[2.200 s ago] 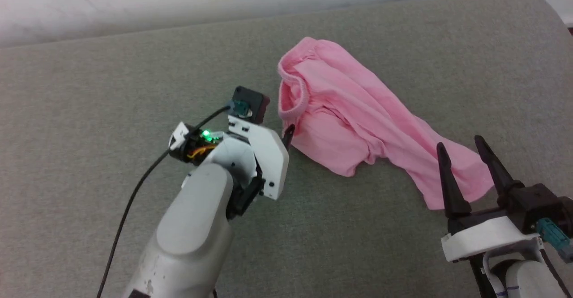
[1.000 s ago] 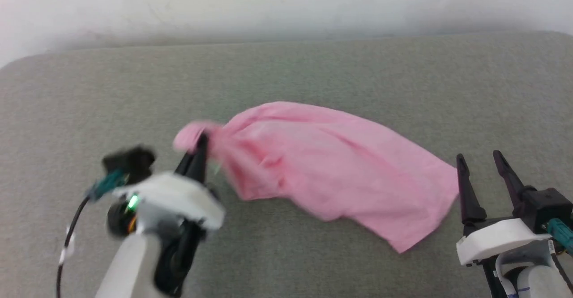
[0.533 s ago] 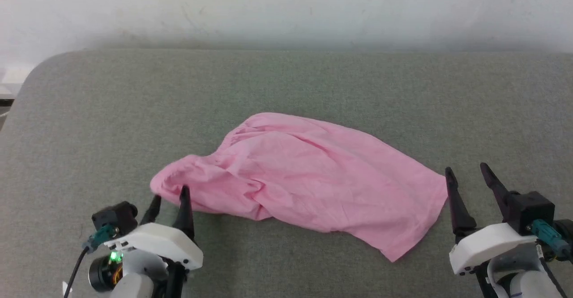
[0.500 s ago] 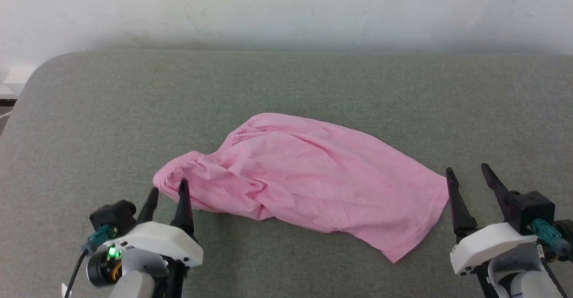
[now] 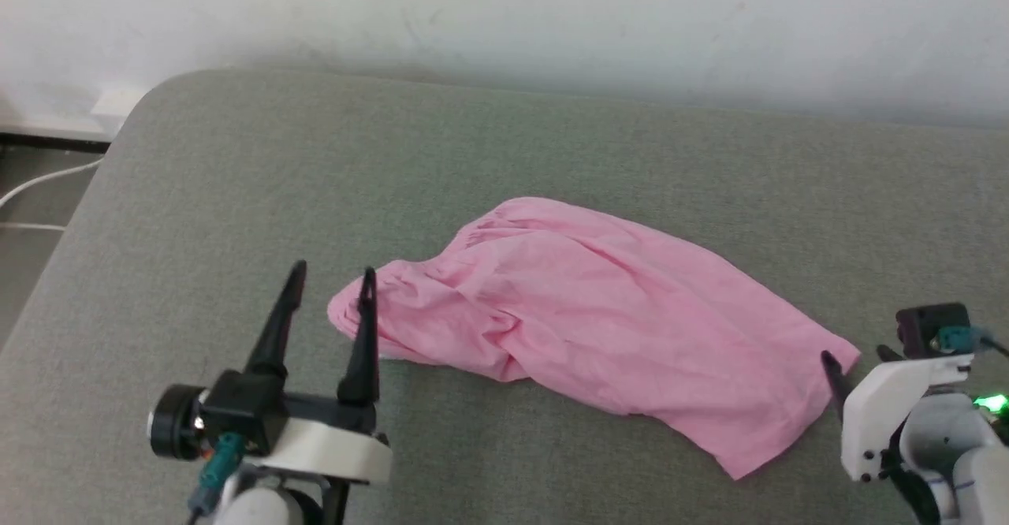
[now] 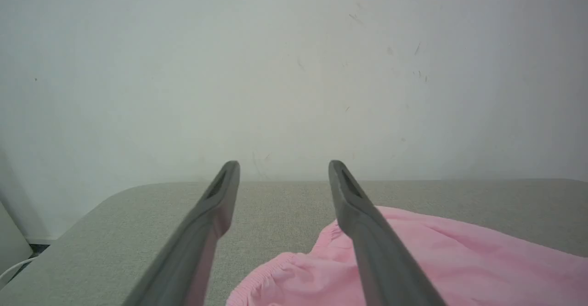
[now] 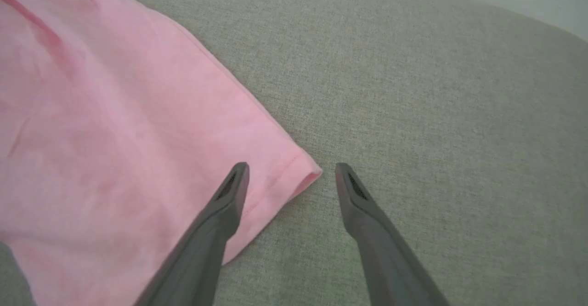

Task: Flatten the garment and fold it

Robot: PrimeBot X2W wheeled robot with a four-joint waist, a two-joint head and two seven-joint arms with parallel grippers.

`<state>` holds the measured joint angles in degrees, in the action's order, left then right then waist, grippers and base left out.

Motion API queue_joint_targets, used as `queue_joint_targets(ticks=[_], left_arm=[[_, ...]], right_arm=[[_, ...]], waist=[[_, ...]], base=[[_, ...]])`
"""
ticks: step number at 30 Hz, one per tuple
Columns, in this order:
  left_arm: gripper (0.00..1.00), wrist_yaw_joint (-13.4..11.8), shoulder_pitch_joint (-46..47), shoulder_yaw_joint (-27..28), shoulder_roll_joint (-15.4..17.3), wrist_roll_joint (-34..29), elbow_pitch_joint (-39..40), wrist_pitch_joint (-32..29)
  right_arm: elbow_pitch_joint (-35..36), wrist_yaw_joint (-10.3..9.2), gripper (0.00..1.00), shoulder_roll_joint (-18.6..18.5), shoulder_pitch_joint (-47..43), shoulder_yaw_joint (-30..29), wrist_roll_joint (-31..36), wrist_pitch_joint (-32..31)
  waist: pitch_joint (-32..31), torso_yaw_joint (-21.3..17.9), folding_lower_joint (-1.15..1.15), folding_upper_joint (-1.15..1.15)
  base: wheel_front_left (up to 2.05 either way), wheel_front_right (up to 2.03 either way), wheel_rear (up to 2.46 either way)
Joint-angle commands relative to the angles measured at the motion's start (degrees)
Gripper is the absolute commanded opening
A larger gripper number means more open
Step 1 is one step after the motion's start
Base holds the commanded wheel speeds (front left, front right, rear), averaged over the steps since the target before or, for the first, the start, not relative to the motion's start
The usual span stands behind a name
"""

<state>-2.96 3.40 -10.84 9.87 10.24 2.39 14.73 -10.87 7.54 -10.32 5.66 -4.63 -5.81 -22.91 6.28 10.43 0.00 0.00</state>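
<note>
Shirt (image 5: 599, 312) plain light pink. Cushion (image 5: 236, 178) under left gripper (image 5: 333, 269) grey-green, fine weave. Wall (image 5: 504, 13) off-white. Fingers (image 5: 272, 336) black.

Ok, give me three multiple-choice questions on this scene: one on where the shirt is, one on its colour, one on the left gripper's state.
1. Where does the T-shirt lie? A. On the floor. B. On the grey padded surface. C. Draped on the wall.
2. What colour is it? A. White. B. Blue. C. Light pink.
3. The left gripper is: A. shut on the T-shirt. B. shut and empty. C. open, holding nothing.
Answers: 1 B, it lies crumpled on the surface; 2 C, light pink in every view; 3 C, its fingers stand wide apart, gripping nothing.
</note>
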Motion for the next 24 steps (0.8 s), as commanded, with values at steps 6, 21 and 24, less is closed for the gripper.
queue_joint_targets(ticks=[6, 21, 24], left_arm=[[1.0, 3.2, -1.9, 0.8, -3.7, -2.6, 0.0, 0.3], [1.0, 7.0, -0.7, 2.2, -6.5, -3.9, -2.9, 0.3], [1.0, 7.4, -0.3, 1.6, -6.7, -4.0, -3.3, 0.3]], right_arm=[[-5.3, -0.05, 1.0, -1.8, 4.9, -1.6, -0.8, -5.0], [-8.1, -0.05, 0.0, -7.8, 11.3, -1.0, 3.1, 0.8], [-7.3, -0.05, 0.0, -10.4, 15.7, -3.7, 5.9, 3.3]], waist=[[2.0, 3.7, 0.0, 0.0], [3.7, 6.6, 0.0, 0.0], [3.9, 7.4, 0.0, 0.0]], base=[[0.0, 0.0, 0.0], [0.0, 0.0, 0.0], [0.0, 0.0, 0.0]])
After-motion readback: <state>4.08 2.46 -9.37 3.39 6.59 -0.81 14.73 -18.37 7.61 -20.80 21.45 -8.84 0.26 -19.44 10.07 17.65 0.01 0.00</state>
